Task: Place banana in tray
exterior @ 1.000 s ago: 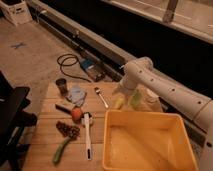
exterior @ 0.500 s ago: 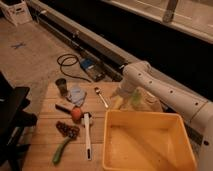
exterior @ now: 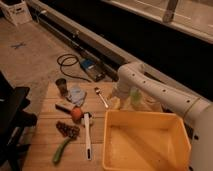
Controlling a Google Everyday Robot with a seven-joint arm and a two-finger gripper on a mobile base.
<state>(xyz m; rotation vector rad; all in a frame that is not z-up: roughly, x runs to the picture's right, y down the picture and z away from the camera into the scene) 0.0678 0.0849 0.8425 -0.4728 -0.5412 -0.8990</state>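
- The banana point(exterior: 114, 104) lies on the far part of the wooden table point(exterior: 45, 137), just beyond the tray's far left corner and just right of the spoon point(exterior: 101, 97).
- It is small and pale, so I judge it light and easy to lift. It is stiff enough along its length, but the skin is smooth and the flesh bruises under a hard squeeze.
- The best hold is probably across the thick middle, with the jaws square to its length. A grip near either tapered end would likely let it swing or slip out.
- The gripper point(exterior: 118, 95) sits low, directly over the banana. Its jaws are spread wide and nothing appears to be clamped between them.
- The white arm reaches in from the right, bends at its elbow and drops down to that spot.
- An upright yellow-green cup point(exterior: 135, 95) stands close on the right, partly behind the arm. It could be knocked during the lift.
- The tray point(exterior: 145, 114) is the big yellow bin just in front, so the carry should be short, up and over its rolled rim.
- An orange fruit point(exterior: 76, 114) and a green vegetable point(exterior: 61, 150) lie well apart to the left.
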